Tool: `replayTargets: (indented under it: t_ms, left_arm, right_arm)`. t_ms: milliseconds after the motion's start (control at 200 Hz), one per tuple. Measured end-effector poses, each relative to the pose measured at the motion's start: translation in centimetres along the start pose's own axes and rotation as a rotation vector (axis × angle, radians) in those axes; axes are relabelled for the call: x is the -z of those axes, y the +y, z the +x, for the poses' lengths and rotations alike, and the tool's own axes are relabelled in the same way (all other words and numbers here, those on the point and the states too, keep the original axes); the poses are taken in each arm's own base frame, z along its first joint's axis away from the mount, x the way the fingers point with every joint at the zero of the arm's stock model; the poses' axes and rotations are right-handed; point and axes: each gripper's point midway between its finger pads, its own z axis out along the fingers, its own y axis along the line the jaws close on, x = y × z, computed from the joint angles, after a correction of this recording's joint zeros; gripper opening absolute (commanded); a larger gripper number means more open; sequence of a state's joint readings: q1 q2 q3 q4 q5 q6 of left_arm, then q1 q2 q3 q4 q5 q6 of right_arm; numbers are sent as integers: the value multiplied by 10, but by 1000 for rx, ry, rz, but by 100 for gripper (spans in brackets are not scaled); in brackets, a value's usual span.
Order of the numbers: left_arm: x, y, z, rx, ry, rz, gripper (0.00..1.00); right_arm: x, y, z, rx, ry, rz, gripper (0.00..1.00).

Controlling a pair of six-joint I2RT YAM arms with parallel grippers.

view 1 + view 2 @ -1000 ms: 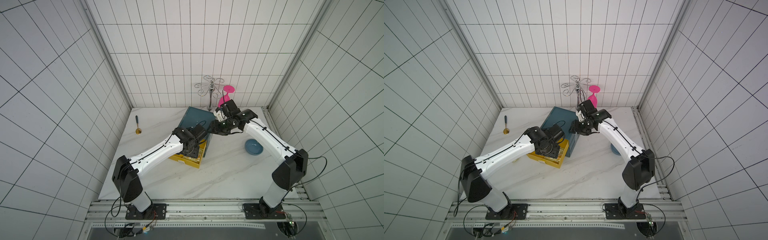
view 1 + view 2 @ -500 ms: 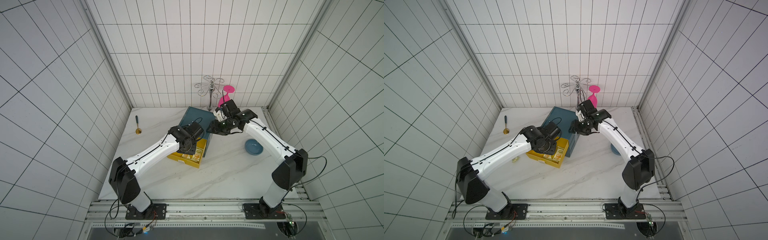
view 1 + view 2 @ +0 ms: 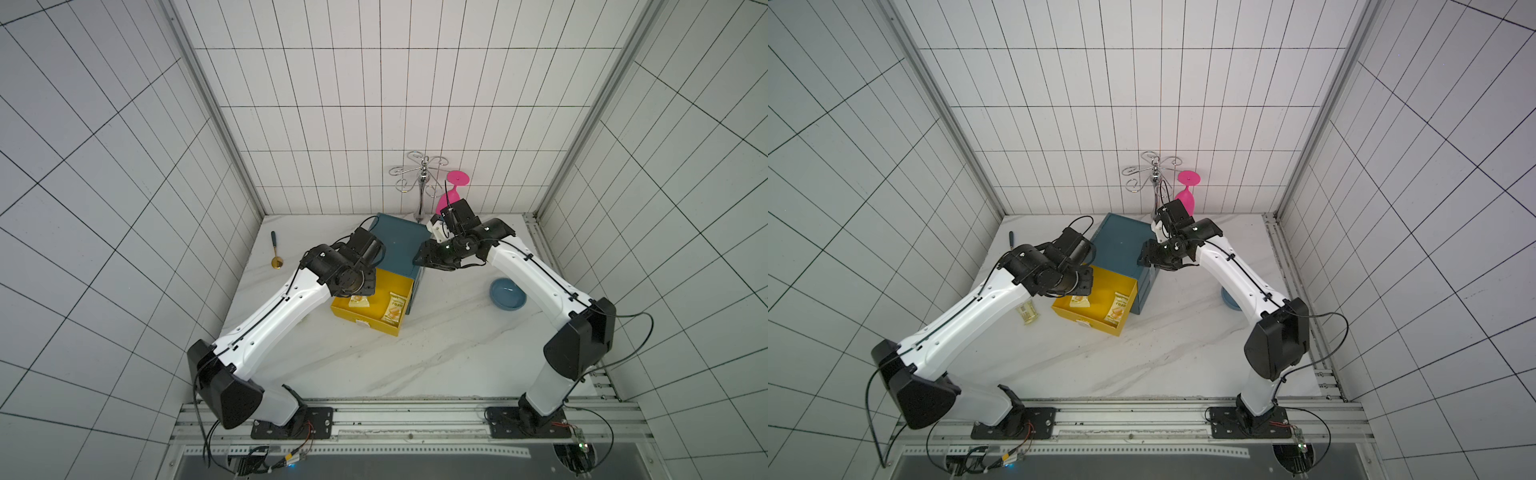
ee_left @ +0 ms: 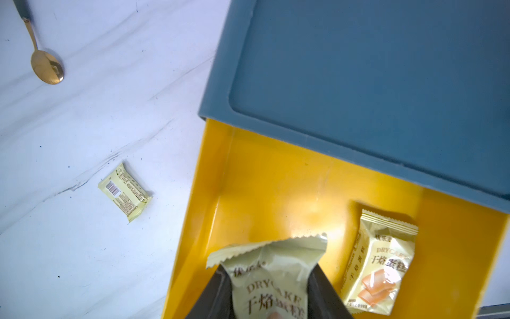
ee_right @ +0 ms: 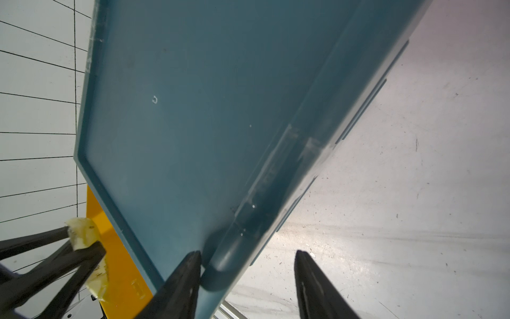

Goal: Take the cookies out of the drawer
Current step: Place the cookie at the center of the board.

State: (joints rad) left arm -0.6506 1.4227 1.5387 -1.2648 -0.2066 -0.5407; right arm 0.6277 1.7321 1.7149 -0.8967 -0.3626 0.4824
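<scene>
White tiled walls close in a pale marble worktop (image 3: pixel 436 353), read here as a clock from above with the arm bases at 6. Toward 12 stands a blue cabinet (image 3: pixel 399 245), its yellow drawer (image 3: pixel 365 325) open toward 7. The left hand (image 4: pixel 269 276) is over the drawer's 9 o'clock side, clamped on a pale yellow cookie packet (image 4: pixel 270 256) whose crimped end sticks out past the fingers. A second packet (image 4: pixel 382 262) lies flat on the drawer floor at the 3 o'clock side, picture up. A third packet (image 3: pixel 1029 311) lies on the worktop beside the drawer at 9 o'clock, barcode side up. The right hand (image 5: pixel 247 253) is at the cabinet's front corner on the 3 o'clock side, fingers apart: one touches the cabinet's top edge, the other hangs clear over the worktop. A gold spoon (image 3: pixel 276 253) lies at 10 o'clock of the cabinet and a blue bowl (image 3: pixel 507 294) at 4. At 12, a pink glass (image 3: pixel 451 195) hangs foot-up on a chrome rack (image 3: pixel 422 174).
</scene>
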Motion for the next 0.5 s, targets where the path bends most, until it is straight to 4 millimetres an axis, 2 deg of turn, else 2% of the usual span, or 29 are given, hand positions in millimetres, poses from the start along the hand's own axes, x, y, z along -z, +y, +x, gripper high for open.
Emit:
replayTargets:
  t_ms: [100, 210, 290, 335, 390, 450, 500]
  left_arm:
    - [31, 21, -21, 71, -96, 22, 39]
    - [64, 76, -43, 208, -200, -13, 40]
    - [74, 111, -45, 277, -231, -60, 40]
    - [71, 123, -44, 295, -224, -81, 40]
    - [57, 135, -39, 309, -190, -105, 40]
    - [33, 145, -30, 318, -130, -124, 40]
    - [5, 151, -22, 322, -60, -138, 40]
  right_arm:
    - [0, 0, 0, 0, 0, 0, 57]
    - [0, 0, 0, 1, 0, -1, 57]
    - [0, 0, 0, 1, 0, 0, 57]
    - [-1, 0, 0, 3, 0, -1, 57]
    - [-1, 0, 0, 3, 2, -3, 57]
    - [-2, 0, -1, 2, 4, -7, 57]
    - [-3, 0, -1, 1, 5, -12, 57]
